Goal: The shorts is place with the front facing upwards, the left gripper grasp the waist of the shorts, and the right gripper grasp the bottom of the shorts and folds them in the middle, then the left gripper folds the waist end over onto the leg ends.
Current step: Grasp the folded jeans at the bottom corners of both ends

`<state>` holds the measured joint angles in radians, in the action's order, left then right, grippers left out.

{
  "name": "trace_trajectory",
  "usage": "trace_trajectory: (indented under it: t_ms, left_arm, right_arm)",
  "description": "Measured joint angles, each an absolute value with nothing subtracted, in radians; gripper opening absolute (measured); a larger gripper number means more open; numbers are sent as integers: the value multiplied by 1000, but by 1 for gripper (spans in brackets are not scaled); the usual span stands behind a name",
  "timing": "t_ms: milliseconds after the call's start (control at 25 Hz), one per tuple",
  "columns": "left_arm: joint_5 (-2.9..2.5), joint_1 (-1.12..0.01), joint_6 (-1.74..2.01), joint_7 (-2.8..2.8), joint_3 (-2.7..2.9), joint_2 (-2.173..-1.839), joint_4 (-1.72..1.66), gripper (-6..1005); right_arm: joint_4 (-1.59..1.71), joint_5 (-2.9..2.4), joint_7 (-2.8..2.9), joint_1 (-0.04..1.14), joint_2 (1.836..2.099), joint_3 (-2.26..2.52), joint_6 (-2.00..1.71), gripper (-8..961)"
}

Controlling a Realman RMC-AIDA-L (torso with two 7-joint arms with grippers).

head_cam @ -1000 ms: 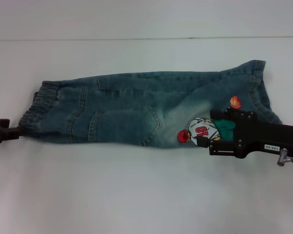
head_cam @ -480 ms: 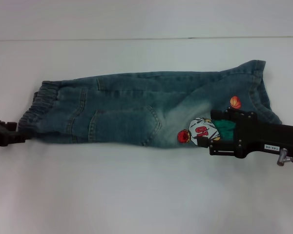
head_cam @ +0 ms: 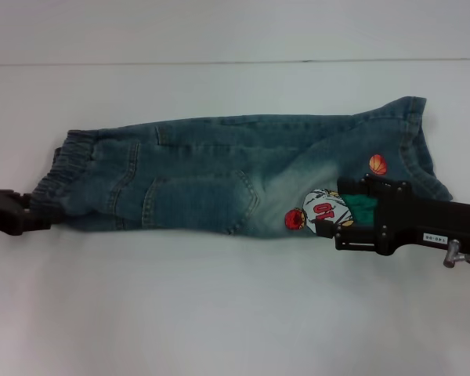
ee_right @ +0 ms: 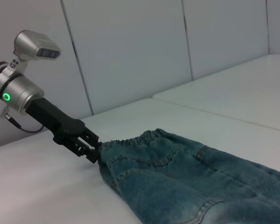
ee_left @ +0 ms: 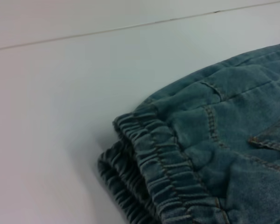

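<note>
Shorts: we see the shorts (head_cam: 243, 176) lying flat on the white surface (head_cam: 219, 313), already doubled lengthwise, one back pocket and the cartoon print facing up

Long axis: it runs across our view, from the waist on our left side to the leg ends on our right, tilting slightly away from us toward the right

Waist: the waist of the shorts (head_cam: 66, 168) is the puckered elastic band at the left end; in the left wrist view it shows as two stacked gathered layers (ee_left: 149, 177)

Leg ends: the leg ends (head_cam: 419, 145) sit at the far right, partly behind our right arm

Left gripper: our left gripper (head_cam: 33, 213) is at the near corner of the waistband, touching it; in the right wrist view (ee_right: 94, 150) its jaws meet the gathered edge, though we cannot tell how they stand at the denim, as the fingertips are small there

Right gripper: our right gripper (head_cam: 352, 213) rests over the printed leg, just inside the leg ends; its jaws are open

Relation for the coming move: the leg ends lie straight along the long axis from our left jaws, to the right, well apart; we judge the waist must be lifted and carried rightward over the denim to land on them, and the left arm is the nearer one to the waist
</note>
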<state>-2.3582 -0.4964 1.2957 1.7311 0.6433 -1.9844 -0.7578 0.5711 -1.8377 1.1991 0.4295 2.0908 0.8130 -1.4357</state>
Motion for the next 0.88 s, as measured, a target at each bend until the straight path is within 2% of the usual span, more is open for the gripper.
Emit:
trace_trajectory:
  t_ms: [280, 600, 800, 880]
  left_arm:
    - [-2361, -510, 1286, 1714, 649, -1995, -757, 580]
    - [-2362, -512, 1286, 1715, 670, -1987, -748, 579]
    - [-2362, -509, 1287, 1713, 669, -1986, -748, 500]
    - [-2362, -510, 1286, 1714, 669, -1987, -747, 416]
  right_arm:
    - [568, -1836, 1200, 430, 2091, 813, -1436, 946]
    - [558, -1836, 1200, 431, 2091, 810, -1436, 929]
    - [558, -1836, 1200, 432, 2091, 807, -1436, 913]
    - [557, -1836, 1200, 432, 2091, 806, -1436, 907]
